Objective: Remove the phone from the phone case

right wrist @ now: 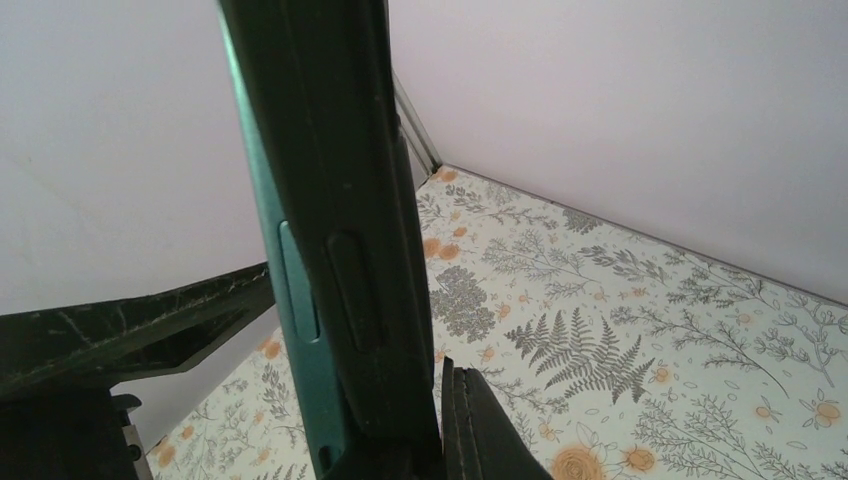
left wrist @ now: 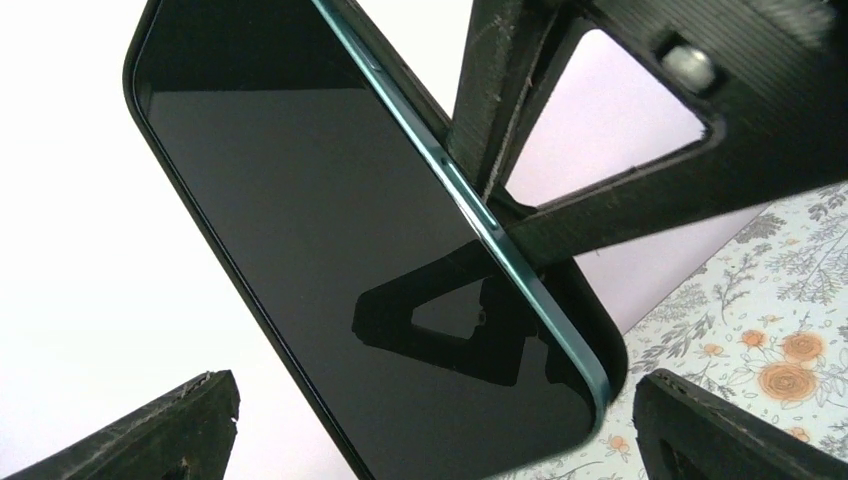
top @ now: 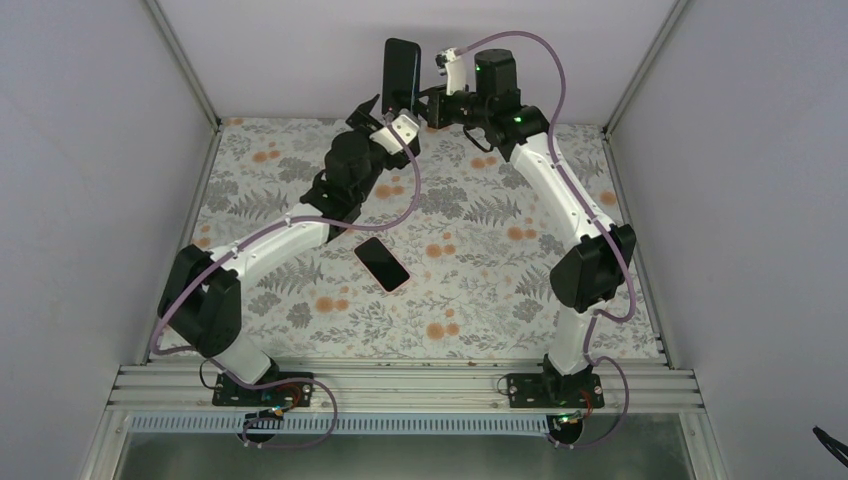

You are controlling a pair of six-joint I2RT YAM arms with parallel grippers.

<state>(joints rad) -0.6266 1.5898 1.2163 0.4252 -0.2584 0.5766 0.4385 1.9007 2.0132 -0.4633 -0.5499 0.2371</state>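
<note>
The phone (top: 402, 72) stands upright in the air at the back of the table. In the left wrist view its dark screen (left wrist: 330, 230) has a teal edge, and the black case (left wrist: 590, 320) stands off that edge along one long side. In the right wrist view the teal side (right wrist: 290, 290) and the case (right wrist: 370, 230) lie side by side. My right gripper (top: 425, 95) (right wrist: 355, 340) is shut on phone and case, and one of its fingers (left wrist: 640, 170) presses at the screen edge. My left gripper (top: 395, 118) (left wrist: 435, 425) is open around the phone's lower end.
A second flat black phone-like slab (top: 382, 263) lies on the floral table cover (top: 480, 300) near the middle. Pale walls with metal corner posts (top: 185, 60) close in the back and both sides. Both arms reach up to the back centre.
</note>
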